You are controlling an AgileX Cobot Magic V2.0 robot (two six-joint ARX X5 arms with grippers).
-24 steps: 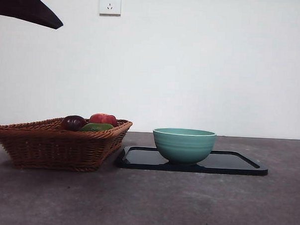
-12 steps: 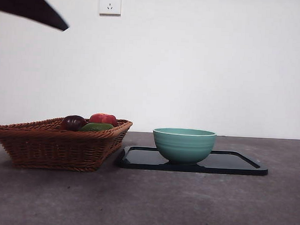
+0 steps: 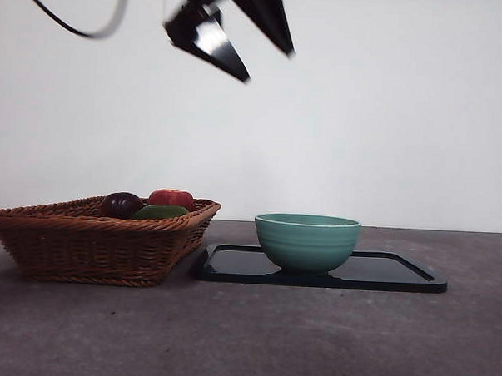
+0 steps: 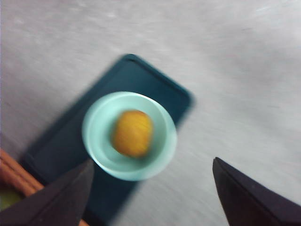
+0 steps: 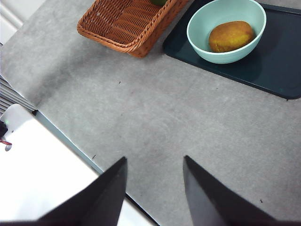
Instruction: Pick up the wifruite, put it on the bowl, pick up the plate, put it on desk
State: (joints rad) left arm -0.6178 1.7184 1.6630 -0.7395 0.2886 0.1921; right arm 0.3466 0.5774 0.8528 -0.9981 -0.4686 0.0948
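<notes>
1. Left gripper (image 3: 269, 64), seen from the front, hangs high above the space between basket and bowl, its two black jaws spread apart and holding nothing, a black cable looping beside it. Below, the large round mint-green ceramic bowl (image 3: 307, 242) stands on the flat black rectangular plate (image 3: 397, 278), which lies on the dark grey matte desk (image 3: 311, 340). Just beside the plate sits the brown wicker basket (image 3: 90, 243), holding a dark purple fruit (image 3: 122, 204), a red fruit (image 3: 172, 198) and a green fruit (image 3: 162, 212). The wifruite is hidden from this view.
2. From the left wrist, blurred, the left gripper (image 4: 155, 188) shows its jaws wide apart over the bowl (image 4: 96, 125), and the small rounded yellow-orange wifruite (image 4: 132, 133) lies inside it. The plate (image 4: 141, 77) sits under the bowl, a basket (image 4: 14, 174) corner next to it.
3. From the right wrist, the right gripper (image 5: 154, 176) hovers with jaws parted and empty over bare desk (image 5: 155, 113), well apart from the bowl (image 5: 202, 33). The wifruite (image 5: 232, 36) rests in the bowl, on the plate (image 5: 277, 70), beside the basket (image 5: 127, 23).
</notes>
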